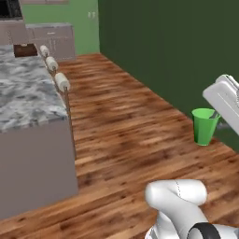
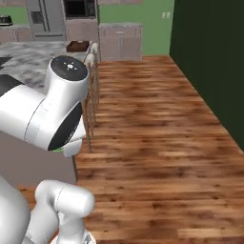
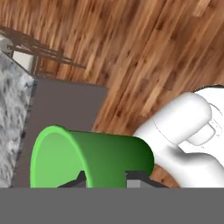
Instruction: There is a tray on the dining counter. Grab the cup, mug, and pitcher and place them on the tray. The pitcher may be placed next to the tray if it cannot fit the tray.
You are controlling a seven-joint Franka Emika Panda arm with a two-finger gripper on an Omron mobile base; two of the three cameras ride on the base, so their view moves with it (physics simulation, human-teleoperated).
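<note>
My gripper is shut on the bright green cup, holding it in the air over the wooden floor, well right of the dining counter. In the hand view the cup lies across the gripper, its open mouth turned toward the marble counter, one finger inside the rim and one outside. The dark brown tray rests at the counter's far end, also seen as the tray in the right base view. Mug and pitcher are out of view.
White-cushioned stools line the counter's right side. A dark green wall runs along the right. Open wooden floor lies between counter and wall. Cabinets and a fridge stand at the back.
</note>
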